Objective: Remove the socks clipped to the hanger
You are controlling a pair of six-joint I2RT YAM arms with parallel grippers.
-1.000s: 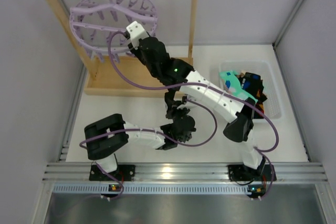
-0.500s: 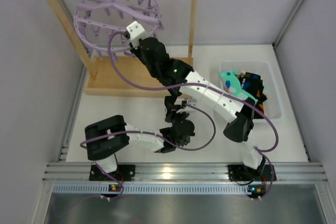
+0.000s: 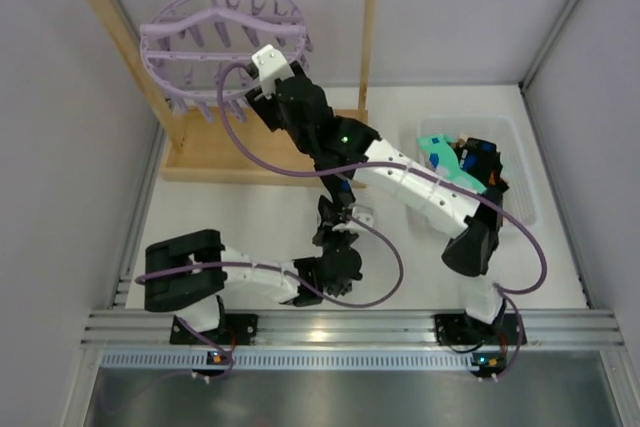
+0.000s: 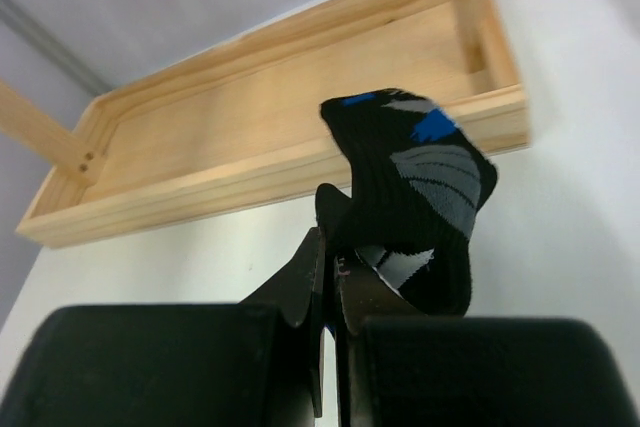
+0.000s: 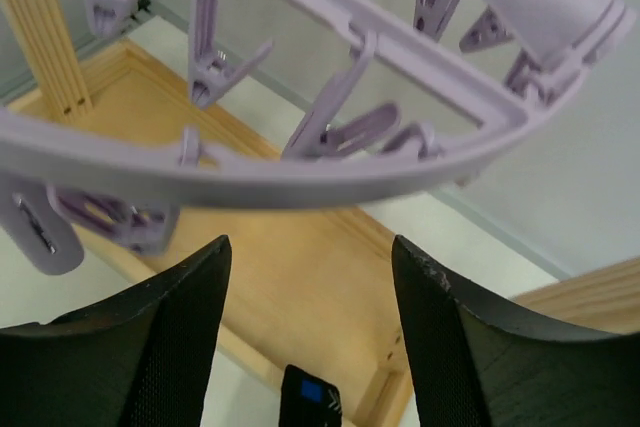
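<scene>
The lavender ring hanger (image 3: 215, 13) hangs by its hook from the wooden rail; its clips (image 5: 215, 72) show no socks. My right gripper (image 3: 258, 85) is open just below the ring's near right rim (image 5: 300, 182), its jaws (image 5: 310, 247) wide apart and empty. My left gripper (image 3: 336, 219) is shut on a black sock (image 4: 410, 187) with blue and grey patches and holds it above the table, in front of the wooden base. The sock's top also shows low in the right wrist view (image 5: 311, 399). A teal-and-white sock (image 3: 440, 153) and dark socks lie in the bin.
The wooden rack's base tray (image 3: 260, 155) lies under the hanger, its post (image 3: 371, 37) to the right. A clear plastic bin (image 3: 522, 162) stands at the right. Purple cables loop round both arms. Grey walls close in left and right.
My left arm has drawn back toward the near edge with the black sock, its elbow swinging left. My right gripper has shifted slightly right under the ring. The hanger has swung a little.
</scene>
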